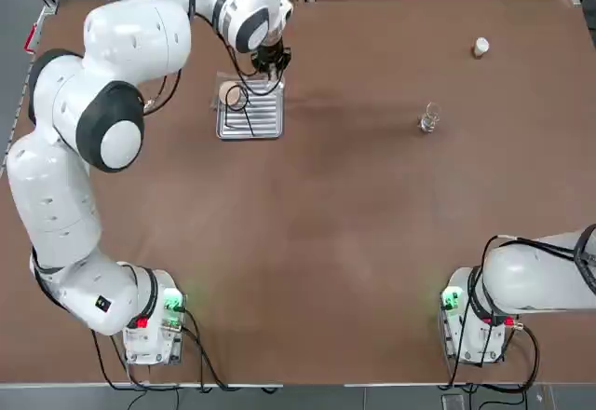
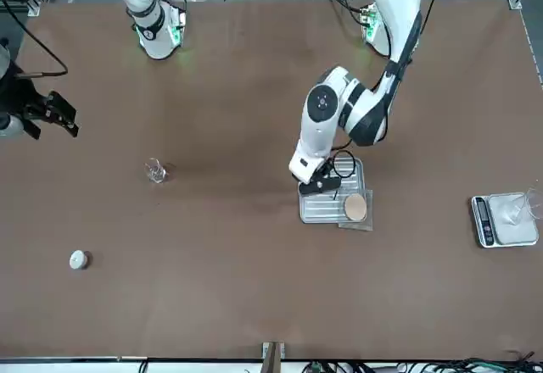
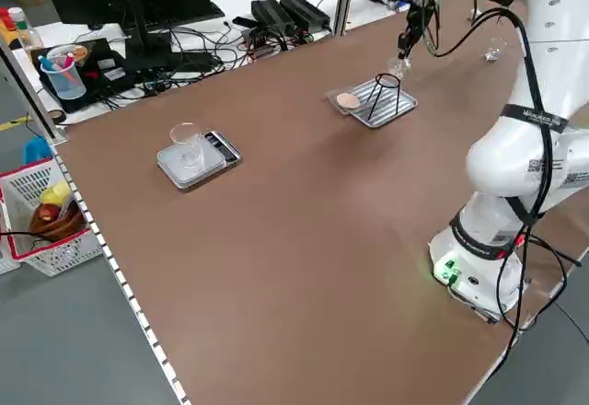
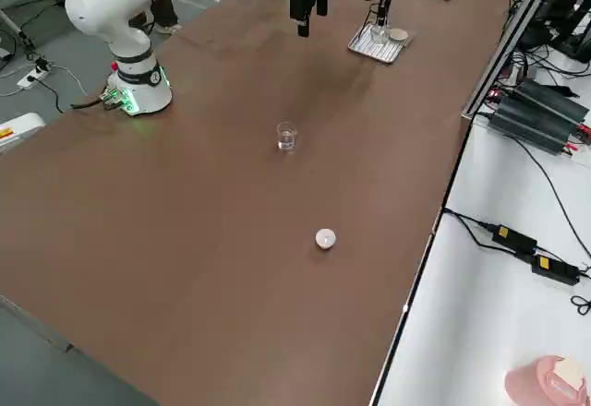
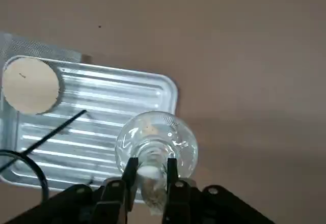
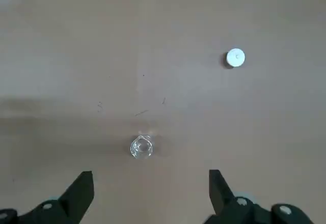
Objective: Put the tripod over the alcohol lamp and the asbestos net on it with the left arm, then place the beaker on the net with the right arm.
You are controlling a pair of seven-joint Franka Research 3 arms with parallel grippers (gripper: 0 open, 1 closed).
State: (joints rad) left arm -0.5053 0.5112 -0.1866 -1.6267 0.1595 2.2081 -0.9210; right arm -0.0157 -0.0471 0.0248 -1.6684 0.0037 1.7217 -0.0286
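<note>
**A:** Top view, left to right. What sits at 11 o'clock?

**B:** A ribbed silver metal tray (image 1: 265, 123). On it is the thin black wire tripod (image 1: 237, 99). The side view suggests the ring is up and the legs down, so its long axis is near vertical. The grey square mesh asbestos net (image 2: 355, 208) with its tan disc lies flat at the tray's edge, partly on it.

**A:** And the left gripper (image 5: 150, 169)?

**B:** It's just past the tray's 1 o'clock corner. Its jaws are clamped on the neck of the small clear-glass alcohol lamp (image 5: 155, 143), right below the pale top. The bulb hangs beyond the fingertips with its base away from the wrist, so the lamp's axis runs along the fingers, roughly upright. It looks clear of the table.

**A:** How will it handle?

**B:** My guess: light, rigid, slick and breakable. The neck is the sensible hold, since the round belly would slip. The tripod is stiff and light, best pinched on the ring or a leg. The net is thin and flat, so take it by an edge.

**A:** Further right?

**B:** The small clear glass beaker (image 1: 429, 119) stands mouth up at 2 o'clock, alone on bare table. It is fragile too, so grip it across the wall. The right gripper (image 6: 150, 183) hovers above it, jaws spread wide and empty.
</note>
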